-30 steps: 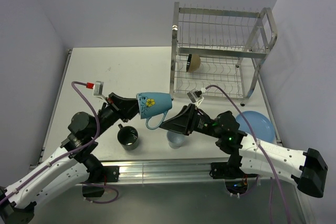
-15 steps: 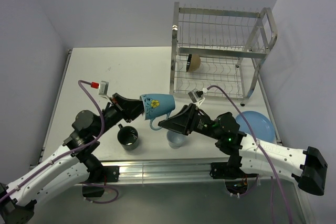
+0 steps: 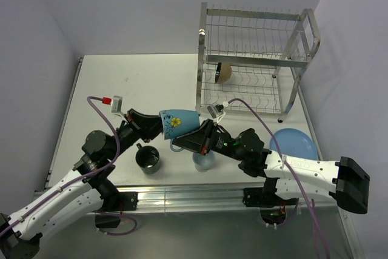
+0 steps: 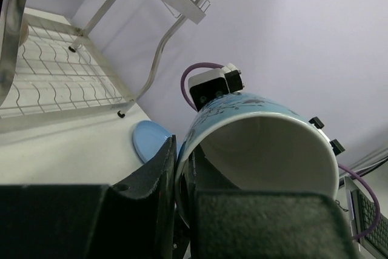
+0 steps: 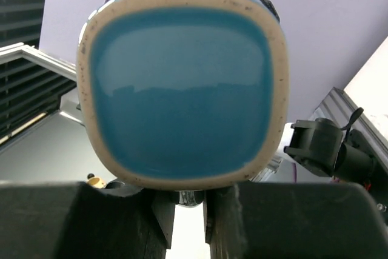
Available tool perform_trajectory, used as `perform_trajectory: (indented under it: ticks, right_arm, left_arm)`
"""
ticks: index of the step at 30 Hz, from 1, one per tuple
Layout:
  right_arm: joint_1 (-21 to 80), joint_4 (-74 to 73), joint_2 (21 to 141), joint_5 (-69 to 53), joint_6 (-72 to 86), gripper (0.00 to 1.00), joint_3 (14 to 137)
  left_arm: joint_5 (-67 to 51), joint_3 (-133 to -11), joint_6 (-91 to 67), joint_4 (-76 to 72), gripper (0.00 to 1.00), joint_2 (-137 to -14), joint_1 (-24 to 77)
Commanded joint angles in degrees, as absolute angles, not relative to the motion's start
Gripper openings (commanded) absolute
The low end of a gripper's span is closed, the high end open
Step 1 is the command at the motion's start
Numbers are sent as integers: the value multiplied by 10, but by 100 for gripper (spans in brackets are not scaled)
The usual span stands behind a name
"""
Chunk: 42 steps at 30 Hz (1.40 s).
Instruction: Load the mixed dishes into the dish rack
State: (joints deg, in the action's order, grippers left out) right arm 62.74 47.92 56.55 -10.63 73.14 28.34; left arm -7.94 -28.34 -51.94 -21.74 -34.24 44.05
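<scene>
The light blue mug (image 3: 179, 121) hangs on its side, rim pinched by the left end effector (image 3: 157, 127). The right end effector (image 3: 194, 141) has moved in under its base and narrowed its jaws by the handle (image 3: 175, 144); whether they grip, I cannot tell. A handover toward the dish rack (image 3: 254, 59) beyond it looks underway. The mug shows a glossy glaze, a yellow flower (image 3: 174, 122) and a pale unglazed foot (image 5: 277, 89).

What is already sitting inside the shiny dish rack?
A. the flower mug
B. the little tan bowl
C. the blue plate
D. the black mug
B: the small bowl stands on edge on the lower tier of the dish rack, while the light blue plate and dark mug sit on the table.
</scene>
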Motion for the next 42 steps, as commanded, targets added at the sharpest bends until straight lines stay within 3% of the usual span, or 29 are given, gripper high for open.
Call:
perform_trajectory:
  ticks: [1, 5, 8, 12, 16, 23, 26, 42]
  right_arm:
    - [640, 497, 557, -59, 679, 0, 318]
    - [642, 366, 492, 6, 628, 0, 317]
    - [642, 244, 426, 68, 585, 0, 309]
    - [638, 86, 357, 196, 534, 0, 316]
    - [590, -33, 328, 244, 516, 0, 324]
    - [356, 13, 351, 67, 496, 0, 261]
    - [300, 24, 391, 33, 466, 0, 279]
    - [136, 105, 640, -98, 425, 0, 404]
  left_arm:
    - [-99, -308, -500, -208, 0, -341, 447]
    - [-17, -344, -474, -73, 74, -338, 447]
    - [83, -373, -468, 51, 86, -342, 447]
    - [147, -392, -478, 130, 86, -375, 447]
    - [123, -389, -478, 124, 84, -417, 447]
    - [65, -362, -489, 63, 80, -466, 447]
    - [52, -350, -486, 45, 79, -472, 447]
    - [16, -364, -457, 48, 73, -546, 467]
